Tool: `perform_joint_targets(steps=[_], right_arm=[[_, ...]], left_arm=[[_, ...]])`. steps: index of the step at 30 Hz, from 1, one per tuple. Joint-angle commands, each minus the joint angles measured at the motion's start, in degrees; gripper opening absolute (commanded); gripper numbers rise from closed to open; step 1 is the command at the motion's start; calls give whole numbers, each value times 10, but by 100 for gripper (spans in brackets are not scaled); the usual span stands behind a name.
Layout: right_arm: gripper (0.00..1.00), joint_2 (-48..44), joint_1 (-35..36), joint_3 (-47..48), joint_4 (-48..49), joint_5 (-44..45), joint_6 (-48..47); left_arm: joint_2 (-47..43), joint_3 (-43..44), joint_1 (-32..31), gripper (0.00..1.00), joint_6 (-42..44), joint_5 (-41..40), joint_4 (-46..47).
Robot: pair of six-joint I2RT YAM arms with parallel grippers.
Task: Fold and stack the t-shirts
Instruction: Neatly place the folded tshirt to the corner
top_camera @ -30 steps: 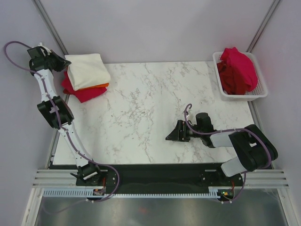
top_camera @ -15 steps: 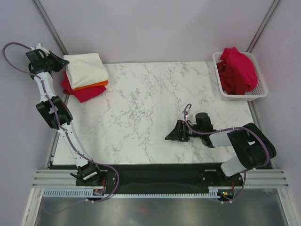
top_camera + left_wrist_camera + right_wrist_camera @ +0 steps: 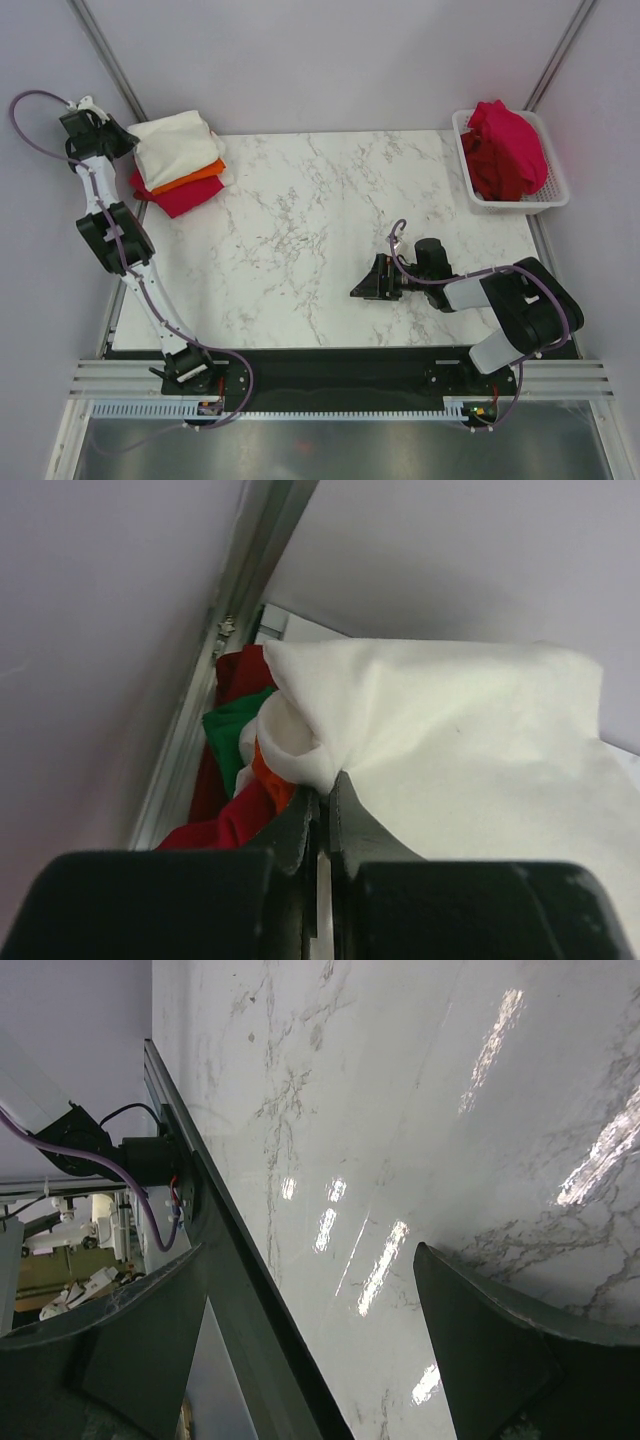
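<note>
Cream-white soft cloth t-shirt (image 3: 178, 145) tops the folded pile. The left fingers (image 3: 322, 810) are closed tight on a fold at its edge. Since a second ago the cloth has shifted left with those fingers, baring more of the bright orange t-shirt (image 3: 195, 177) beneath. Under that lies a crimson red t-shirt (image 3: 178, 200), and a scrap of green cloth (image 3: 232, 742) shows just left of the fingers. The right fingers (image 3: 362, 282) are spread wide, holding nothing, low over the glossy white veined marble counter (image 3: 300, 200), as before. Well away from them, more crimson t-shirts (image 3: 505, 150) heap loosely in a white plastic mesh basket (image 3: 556, 196).
</note>
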Motion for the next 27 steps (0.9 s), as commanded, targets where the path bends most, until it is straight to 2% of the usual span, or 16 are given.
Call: perform_joint_targets(steps=[1, 5, 6, 8, 13, 17, 20, 23, 25, 27], right_arm=[[93, 22, 4, -8, -45, 30, -20], [93, 22, 3, -7, -46, 30, -20], [93, 23, 3, -8, -45, 30, -21], [93, 24, 4, -8, -45, 31, -19], [93, 23, 3, -8, -44, 30, -19], [93, 23, 4, -8, -44, 30, -18], [93, 21, 4, -10, -43, 32, -18], [93, 22, 5, -10, -43, 35, -18], [93, 19, 7, -10, -43, 36, -19], [93, 16, 9, -11, -46, 40, -21]], left_arm=[[93, -31, 106, 2, -124, -254, -217], [84, -28, 87, 8, -90, -286, -217], [85, -25, 82, 20, -77, -289, -217], [91, -15, 66, 29, -64, -307, -226], [82, -28, 40, 37, -34, -381, -231], [57, -61, 39, 58, -44, -414, -232], [16, -92, 39, 78, -59, -440, -231], [-26, -115, 45, 93, -86, -421, -229], [-45, -132, 48, 98, -90, -414, -220], [-53, -147, 61, 100, -96, -356, -219]])
